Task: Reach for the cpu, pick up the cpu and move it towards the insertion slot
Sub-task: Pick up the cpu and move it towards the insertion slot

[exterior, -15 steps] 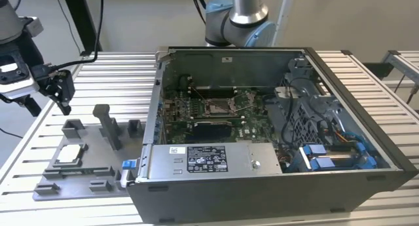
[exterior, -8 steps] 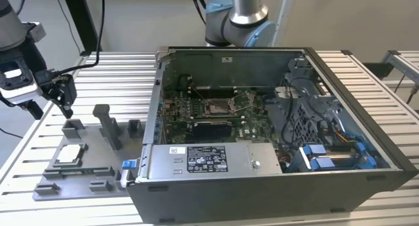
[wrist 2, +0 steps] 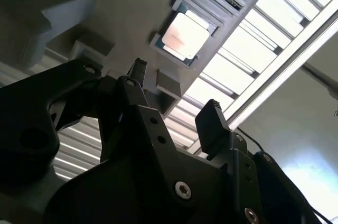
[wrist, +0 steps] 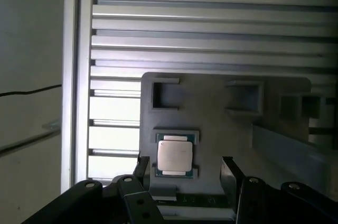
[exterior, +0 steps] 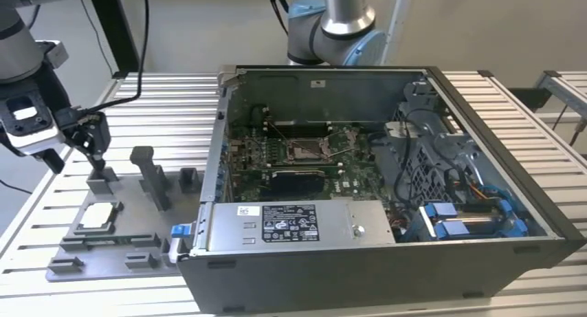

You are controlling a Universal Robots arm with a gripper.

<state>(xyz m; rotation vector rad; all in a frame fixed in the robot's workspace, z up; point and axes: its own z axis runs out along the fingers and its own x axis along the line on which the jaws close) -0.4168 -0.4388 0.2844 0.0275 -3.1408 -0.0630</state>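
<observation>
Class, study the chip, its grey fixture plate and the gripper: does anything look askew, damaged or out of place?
Nothing stands out. The cpu lies flat and square in its recess on the grey fixture plate. The open gripper hangs above the plate, clear of the cpu.

The cpu (wrist: 176,155) is showing a pale silvery-beige face with a thin green border. The fixture (wrist: 211,108) is looking plain grey. The surface (wrist: 211,23) is carrying silver stripes. The end effector (wrist: 185,168) is appearing black.
</observation>
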